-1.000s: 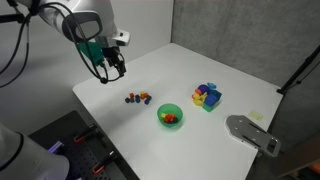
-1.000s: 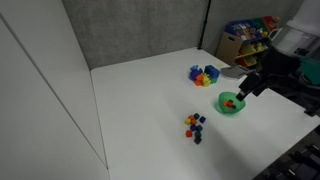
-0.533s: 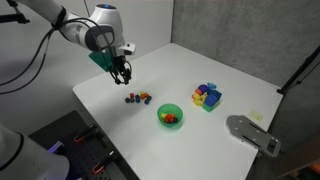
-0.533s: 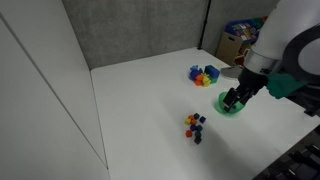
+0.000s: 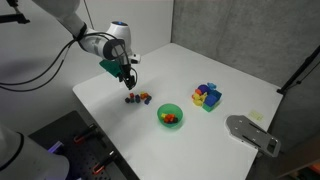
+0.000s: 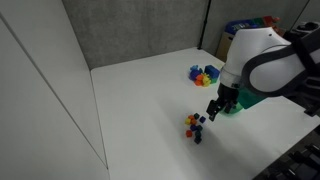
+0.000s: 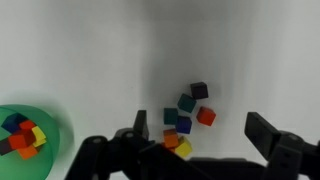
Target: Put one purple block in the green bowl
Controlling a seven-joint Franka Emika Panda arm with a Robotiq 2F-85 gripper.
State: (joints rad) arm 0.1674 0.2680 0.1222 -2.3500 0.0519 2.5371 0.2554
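Observation:
Several tiny loose blocks (image 7: 185,120) lie together on the white table. Among them are a dark purple block (image 7: 199,90) at the far edge of the group and a blue-violet block (image 7: 183,124) in its middle. The group shows in both exterior views (image 5: 137,98) (image 6: 194,126). The green bowl (image 7: 58,142) holds a few coloured blocks and stands beside the group (image 5: 162,112); the arm partly hides it in an exterior view (image 6: 238,106). My gripper (image 7: 200,135) is open and empty, well above the group (image 5: 130,82) (image 6: 213,112).
A blue-yellow-green block cluster (image 5: 207,96) (image 6: 204,74) stands beyond the bowl. A grey metal plate (image 5: 252,133) lies near one table corner. The table edge (image 5: 95,120) runs close to the loose blocks. A shelf of toys (image 6: 245,38) stands behind the table.
My gripper has moved mostly straight down, and a little sideways, over the loose group. The blocks and bowl have not moved.

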